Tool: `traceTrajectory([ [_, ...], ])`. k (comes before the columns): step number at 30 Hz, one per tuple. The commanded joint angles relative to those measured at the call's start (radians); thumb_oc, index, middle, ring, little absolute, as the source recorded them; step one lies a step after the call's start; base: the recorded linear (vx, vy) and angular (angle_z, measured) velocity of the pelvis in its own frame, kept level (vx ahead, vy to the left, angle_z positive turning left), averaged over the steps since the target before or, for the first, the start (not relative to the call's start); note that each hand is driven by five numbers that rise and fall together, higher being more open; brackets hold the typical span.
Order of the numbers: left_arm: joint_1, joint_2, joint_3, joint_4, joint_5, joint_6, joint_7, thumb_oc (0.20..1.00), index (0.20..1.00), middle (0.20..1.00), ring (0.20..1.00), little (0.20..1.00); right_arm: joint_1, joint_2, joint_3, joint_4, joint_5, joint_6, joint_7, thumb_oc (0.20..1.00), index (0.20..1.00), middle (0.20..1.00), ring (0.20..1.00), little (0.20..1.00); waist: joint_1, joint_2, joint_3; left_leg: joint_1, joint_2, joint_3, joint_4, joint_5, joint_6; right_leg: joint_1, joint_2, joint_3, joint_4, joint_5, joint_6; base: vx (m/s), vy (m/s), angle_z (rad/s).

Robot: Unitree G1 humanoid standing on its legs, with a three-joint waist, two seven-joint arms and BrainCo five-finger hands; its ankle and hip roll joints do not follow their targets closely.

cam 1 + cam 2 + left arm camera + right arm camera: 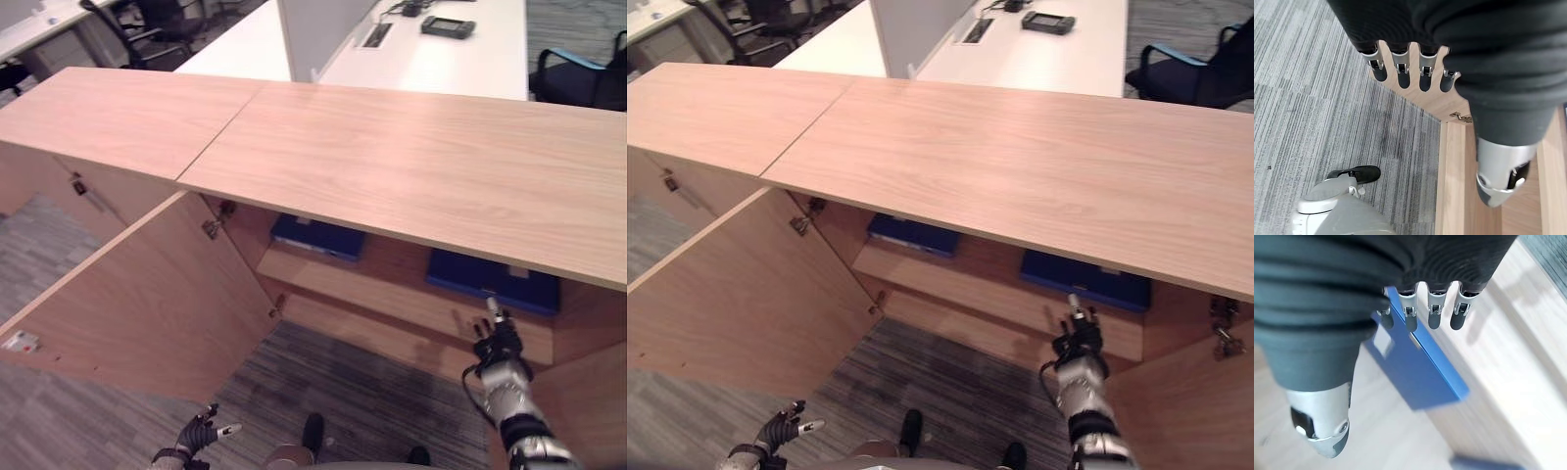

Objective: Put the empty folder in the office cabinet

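The wooden office cabinet [392, 147] stands open, its left door [147, 294] swung out toward me. Two blue folders lie flat on its inner shelf [392, 294]: one at the left [315, 235] and one at the right [490, 274]. My right hand [500, 348] hovers at the shelf's front edge, just below the right folder [1415, 367], with straight fingers [1435, 313] that hold nothing. My left hand [201, 431] hangs low over the carpet beside the open door, its fingers [1400, 68] straight and empty.
The cabinet's right door [1195, 392] also stands open beside my right arm. Grey carpet [372, 392] lies in front of the cabinet. Behind it are white desks [441, 59] with a black device [449, 26] and office chairs [578, 78].
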Motion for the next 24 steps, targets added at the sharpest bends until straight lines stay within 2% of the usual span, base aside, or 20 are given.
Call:
traceTrajectory([
  [1, -0.029, 0.027, 0.025, 0.078, 0.068, -0.042, -0.009, 1.000, 1.000, 1.000, 1.000, 1.000, 0.003, -0.034, -0.004, -0.113, -0.116, -0.060, 0.066, 1.000, 1.000, 1.000, 1.000, 1.000, 0.015, -0.014, 0.002, 0.051, 0.077, 0.007, 0.003, -0.073, -0.080, 0.010, -0.070, 0.008, 0.045, -0.035, 0.073, 0.04, 0.001, -0.09],
  [4, -0.030, 0.021, 0.032, 0.103, 0.092, -0.049, -0.012, 1.000, 1.000, 1.000, 1.000, 1.000, 0.054, -0.036, 0.026, -0.171, -0.185, -0.053, 0.082, 1.000, 1.000, 1.000, 1.000, 1.000, 0.002, -0.020, -0.003, 0.071, 0.083, 0.017, 0.003, -0.078, -0.077, 0.015, -0.067, 0.021, 0.052, -0.038, 0.072, 0.03, -0.007, -0.21],
  [5, -0.061, 0.002, 0.000, 0.085, 0.083, -0.053, 0.000, 1.000, 1.000, 1.000, 1.000, 1.000, 0.072, -0.010, 0.059, -0.195, -0.193, -0.052, 0.075, 1.000, 1.000, 1.000, 1.000, 1.000, -0.006, -0.026, -0.004, 0.077, 0.085, 0.019, 0.003, -0.081, -0.076, 0.017, -0.066, 0.024, 0.056, -0.040, 0.071, 0.02, -0.015, -0.17],
  [9, -0.119, -0.031, 0.019, 0.142, 0.080, -0.034, 0.025, 1.000, 1.000, 1.000, 1.000, 1.000, 0.086, -0.002, 0.090, -0.157, -0.203, -0.018, 0.101, 1.000, 1.000, 1.000, 1.000, 1.000, -0.023, -0.033, -0.012, 0.099, 0.092, 0.033, 0.003, -0.087, -0.073, 0.023, -0.061, 0.036, 0.064, -0.045, 0.068, 0.03, -0.002, -0.04],
  [13, -0.131, -0.056, 0.012, 0.151, 0.066, -0.027, 0.034, 1.000, 1.000, 1.000, 1.000, 1.000, 0.121, -0.012, 0.138, -0.140, -0.286, 0.009, 0.104, 1.000, 1.000, 1.000, 1.000, 1.000, -0.038, -0.041, -0.016, 0.121, 0.098, 0.050, 0.003, -0.093, -0.069, 0.023, -0.056, 0.051, 0.075, -0.048, 0.067, 0.01, 0.011, -0.17],
  [21, -0.147, -0.078, 0.013, 0.212, 0.078, -0.019, 0.070, 1.000, 1.000, 1.000, 1.000, 1.000, 0.137, -0.021, 0.242, 0.059, -0.645, 0.066, 0.039, 1.000, 1.000, 1.000, 1.000, 1.000, -0.040, -0.071, -0.005, 0.143, 0.101, 0.058, 0.003, -0.103, -0.055, 0.026, -0.057, 0.053, 0.105, -0.051, 0.071, 0.00, 0.032, -0.06],
  [24, -0.169, -0.073, 0.013, 0.230, 0.090, -0.015, 0.091, 1.000, 1.000, 1.000, 1.000, 1.000, 0.125, -0.013, 0.264, 0.105, -0.681, 0.078, 0.031, 1.000, 1.000, 1.000, 1.000, 1.000, -0.034, -0.086, -0.003, 0.145, 0.097, 0.052, 0.003, -0.110, -0.047, 0.030, -0.064, 0.047, 0.114, -0.050, 0.075, 0.00, 0.070, 0.01],
])
